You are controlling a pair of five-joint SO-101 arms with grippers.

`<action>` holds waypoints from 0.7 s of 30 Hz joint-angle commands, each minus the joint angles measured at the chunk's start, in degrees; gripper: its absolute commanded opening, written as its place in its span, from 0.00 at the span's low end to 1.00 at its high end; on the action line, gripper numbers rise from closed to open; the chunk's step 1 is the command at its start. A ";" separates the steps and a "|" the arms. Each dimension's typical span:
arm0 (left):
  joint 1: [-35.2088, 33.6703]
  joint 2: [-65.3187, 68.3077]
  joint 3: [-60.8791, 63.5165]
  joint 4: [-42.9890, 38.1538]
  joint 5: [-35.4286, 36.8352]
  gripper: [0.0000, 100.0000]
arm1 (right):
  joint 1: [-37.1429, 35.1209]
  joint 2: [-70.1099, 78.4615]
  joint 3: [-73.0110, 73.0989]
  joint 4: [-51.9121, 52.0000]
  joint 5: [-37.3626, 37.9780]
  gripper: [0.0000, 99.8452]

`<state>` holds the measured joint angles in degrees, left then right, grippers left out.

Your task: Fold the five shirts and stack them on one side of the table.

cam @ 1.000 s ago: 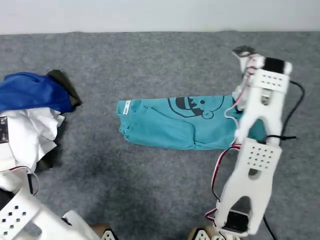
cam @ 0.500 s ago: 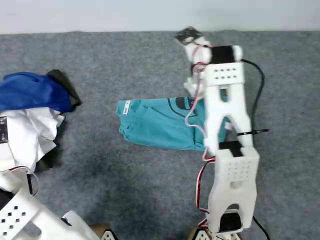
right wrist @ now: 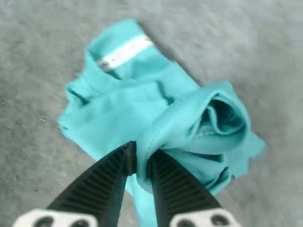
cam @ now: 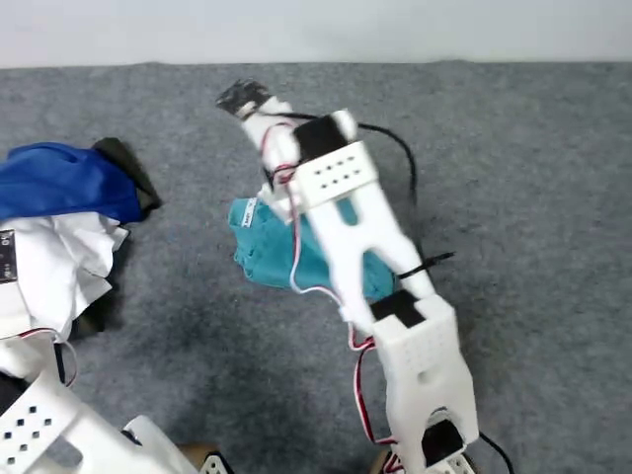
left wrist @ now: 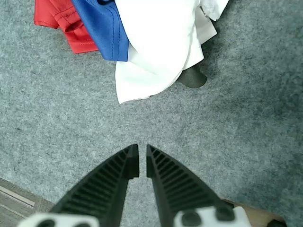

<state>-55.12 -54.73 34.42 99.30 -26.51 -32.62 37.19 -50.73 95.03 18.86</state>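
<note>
table cover point(cam: 553, 197): grey felt-like carpet, rough, matt
teal shirt point(right wrist: 113, 113): soft cloth, matt, creased
white shirt point(left wrist: 161, 42): smooth cloth, matt
blue shirt point(left wrist: 106, 23): cloth, faint sheen
red shirt point(left wrist: 61, 19): cloth, matt
right arm point(cam: 336, 178): smooth white plastic, perforated
left gripper point(left wrist: 141, 153): black plastic, ribbed, matt
right gripper point(right wrist: 140, 157): black plastic, ribbed, matt

The surface point(cam: 533, 197) is grey and felt-like all over, with a short, mottled nap in which darker flecks mix with lighter ones. Along its far side in the high view runs a pale band point(cam: 316, 30), whitish, plain and unmarked, meeting the grey in a straight line; whether it is a wall or a board cannot be told. In the left wrist view the grey ends at a wood-toned strip point(left wrist: 16, 201) with lines running along its length. The light is soft and even, laying only faint, blurred shadows on the grey.
</note>
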 commanded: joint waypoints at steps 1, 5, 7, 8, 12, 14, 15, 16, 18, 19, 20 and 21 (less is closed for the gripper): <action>0.35 -0.79 -0.22 -0.44 -0.26 0.04 | -1.80 1.89 -0.88 -3.21 -0.26 0.01; 0.35 -0.79 -0.22 -0.26 -0.26 0.04 | -2.51 4.88 -0.88 -5.49 0.35 0.04; 0.35 -0.79 -0.13 -0.18 -0.26 0.04 | -3.65 5.05 -0.88 -5.14 1.14 0.10; 0.35 -0.79 -0.13 -0.18 -0.26 0.04 | -4.18 4.97 -0.88 -4.79 1.23 0.14; 0.35 -0.79 -0.13 -0.18 -0.26 0.04 | -5.41 3.12 -4.92 -0.31 1.49 0.20; 0.35 -0.79 -0.13 -0.18 -0.26 0.04 | -4.35 2.33 -8.09 3.38 2.90 0.20; 0.35 -0.79 -0.13 -0.18 -0.26 0.04 | -3.38 2.24 -9.49 5.67 4.75 0.19; 0.35 -0.79 -0.13 -0.09 -0.26 0.04 | -2.33 2.15 -10.64 7.52 6.59 0.18; 0.35 -0.79 -0.13 -0.09 -0.26 0.04 | 1.45 1.80 -10.81 7.96 8.79 0.12; 0.35 -0.79 -0.13 -0.09 -0.26 0.04 | 3.65 1.71 -10.64 7.87 9.58 0.07; 0.35 -0.79 -0.13 -0.09 -0.26 0.04 | 5.76 2.07 -10.64 7.78 10.55 0.02; 0.35 -0.79 -0.13 -0.09 -0.26 0.04 | 7.69 2.42 -10.20 7.78 12.40 0.00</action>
<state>-55.12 -54.73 34.42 99.30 -26.51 -30.95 43.43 -58.29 100.48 27.47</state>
